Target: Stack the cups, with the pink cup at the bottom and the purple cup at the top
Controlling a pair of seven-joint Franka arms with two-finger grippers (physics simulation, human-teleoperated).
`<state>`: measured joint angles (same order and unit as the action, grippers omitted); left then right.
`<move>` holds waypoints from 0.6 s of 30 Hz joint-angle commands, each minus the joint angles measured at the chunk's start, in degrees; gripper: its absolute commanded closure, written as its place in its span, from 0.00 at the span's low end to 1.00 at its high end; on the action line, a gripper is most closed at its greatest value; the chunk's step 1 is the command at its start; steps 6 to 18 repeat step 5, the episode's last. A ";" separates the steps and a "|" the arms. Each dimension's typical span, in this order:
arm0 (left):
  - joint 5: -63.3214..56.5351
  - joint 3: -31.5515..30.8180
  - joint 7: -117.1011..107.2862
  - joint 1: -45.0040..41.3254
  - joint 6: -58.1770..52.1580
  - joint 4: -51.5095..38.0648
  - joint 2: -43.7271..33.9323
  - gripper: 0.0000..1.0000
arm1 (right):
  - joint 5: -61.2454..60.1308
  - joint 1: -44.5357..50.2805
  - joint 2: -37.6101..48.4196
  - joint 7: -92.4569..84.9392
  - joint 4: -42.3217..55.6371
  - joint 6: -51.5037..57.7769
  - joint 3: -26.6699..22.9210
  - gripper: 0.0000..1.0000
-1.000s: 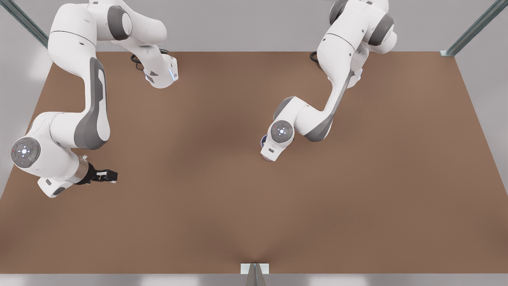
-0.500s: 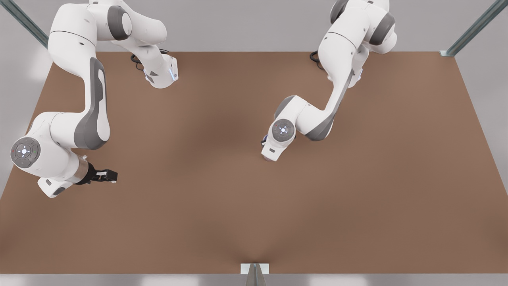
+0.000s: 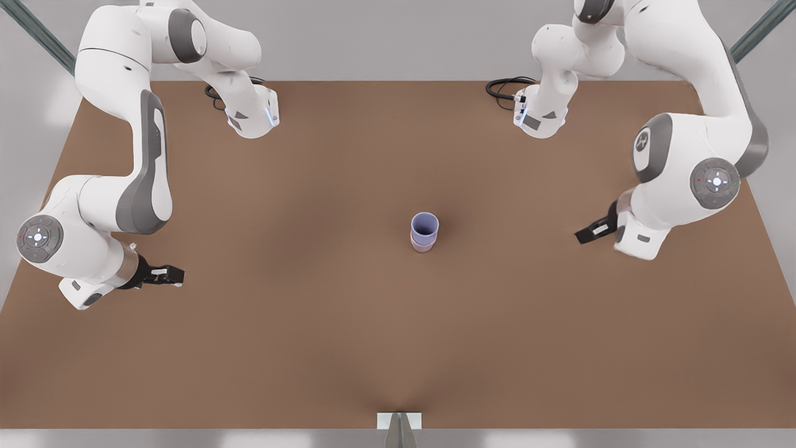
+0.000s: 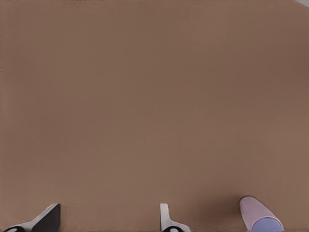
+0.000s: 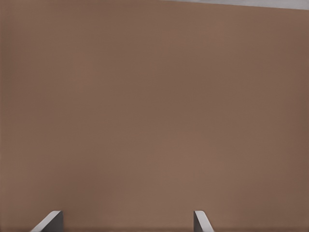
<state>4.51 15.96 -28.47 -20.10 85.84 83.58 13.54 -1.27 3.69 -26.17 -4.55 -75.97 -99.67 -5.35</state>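
The purple cup [image 3: 425, 223] sits nested upright in the pink cup [image 3: 423, 246] near the middle of the brown table. Only the pink cup's lower wall shows beneath it. In the left wrist view the pink cup [image 4: 255, 210] and the purple cup [image 4: 268, 225] appear off to one side of the fingers. My left gripper [image 3: 587, 235] [image 4: 109, 209] hangs on the front view's right, well clear of the stack, open and holding nothing. My right gripper [image 3: 177, 275] [image 5: 127, 213] waits on the front view's left, open, over bare table.
The brown table [image 3: 311, 348] reaches to grey edges on all sides. Both arm bases stand at its far edge, with a black cable [image 3: 502, 87] beside one. A small metal post [image 3: 398, 428] stands at the middle of the near edge.
The arm on the front view's right, which was covering the cups, has swung back to the right. The stacked cups now stand uncovered. The other arm has not moved.
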 commanded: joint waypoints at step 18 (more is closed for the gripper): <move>-1.08 0.12 40.17 1.12 -2.25 -2.98 2.10 0.00 | 0.04 0.00 0.16 -0.11 0.03 0.00 -0.01 0.00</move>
